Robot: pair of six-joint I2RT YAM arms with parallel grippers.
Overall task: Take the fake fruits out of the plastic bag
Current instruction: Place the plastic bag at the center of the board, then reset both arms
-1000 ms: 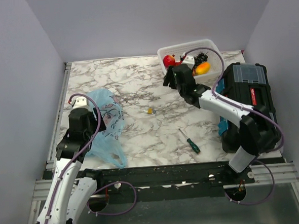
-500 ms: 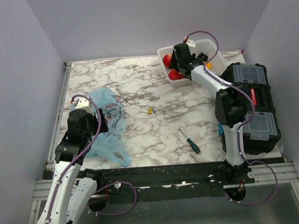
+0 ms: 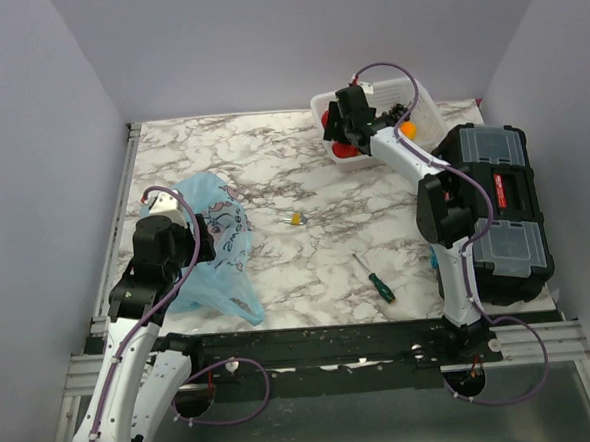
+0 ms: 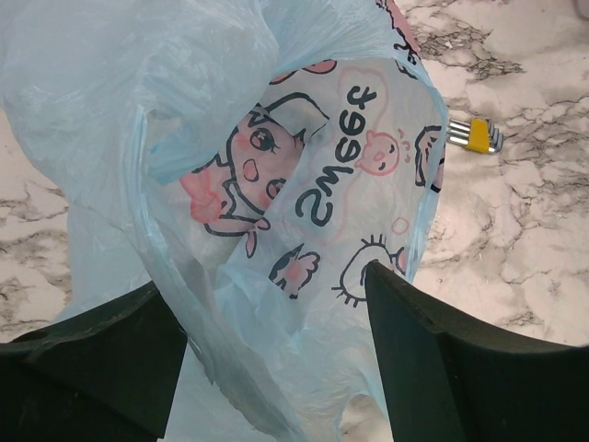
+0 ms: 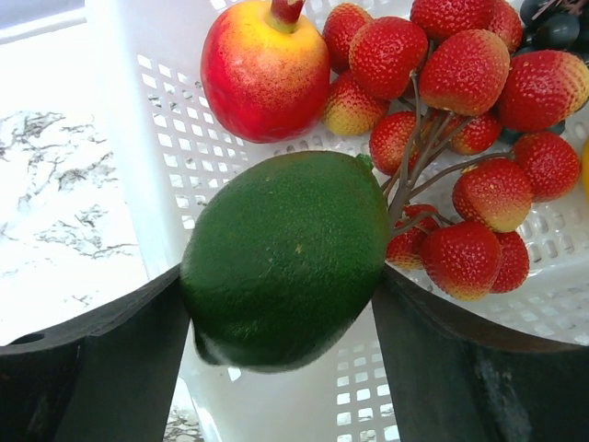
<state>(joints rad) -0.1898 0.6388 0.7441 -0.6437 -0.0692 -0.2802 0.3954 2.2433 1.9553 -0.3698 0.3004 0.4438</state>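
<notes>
My right gripper is opening around a green fake fruit just above the white lattice basket, at its near-left corner. In the basket lie a red apple, a bunch of red strawberries and an orange-yellow fruit. The light-blue plastic bag with cartoon print lies crumpled at the left of the table. My left gripper is over it, jaws wide apart with loose bag film between them. What the bag holds is hidden.
A black toolbox stands at the right edge. A green-handled screwdriver lies on the marble to the left of it. A small yellow bit lies mid-table, also in the left wrist view. Dark grapes sit in the basket.
My right arm has come down over the basket's corner with the green fruit. The bag's lower end has shifted slightly to the right.
</notes>
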